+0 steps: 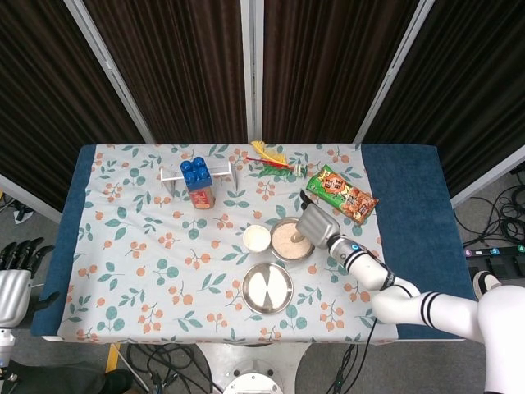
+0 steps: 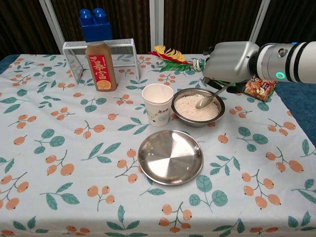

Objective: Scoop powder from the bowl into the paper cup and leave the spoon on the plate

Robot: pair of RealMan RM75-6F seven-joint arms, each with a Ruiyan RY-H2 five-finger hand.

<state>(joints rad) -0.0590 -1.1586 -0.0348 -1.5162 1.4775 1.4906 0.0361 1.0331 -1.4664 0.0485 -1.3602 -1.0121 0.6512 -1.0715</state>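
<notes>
Only the head view shows the left hand (image 1: pixel 15 275), idle off the table's edge far from the bowl (image 2: pixel 197 107), fingers apart and empty. A floral cloth (image 2: pixel 74 148) covers the table; dark curtains hang behind. The right hand (image 2: pixel 231 61) hovers over the bowl, gripping the spoon (image 2: pixel 208 98), its tip in the powder. The cup (image 2: pixel 157 104) stands beside the bowl, the plate (image 2: pixel 170 157) in front.

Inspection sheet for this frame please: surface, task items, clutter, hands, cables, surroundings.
Surface: floral cloth over a blue table.
Task items: spoon tip in the bowl of powder; paper cup beside it; plate bare.
Clutter: bottle, blue block, wire rack, snack bag, feathered toy.
Hands: right hand holds the spoon; left hand idle off the table edge.
Cables: on the floor.
Surroundings: dark curtains.
</notes>
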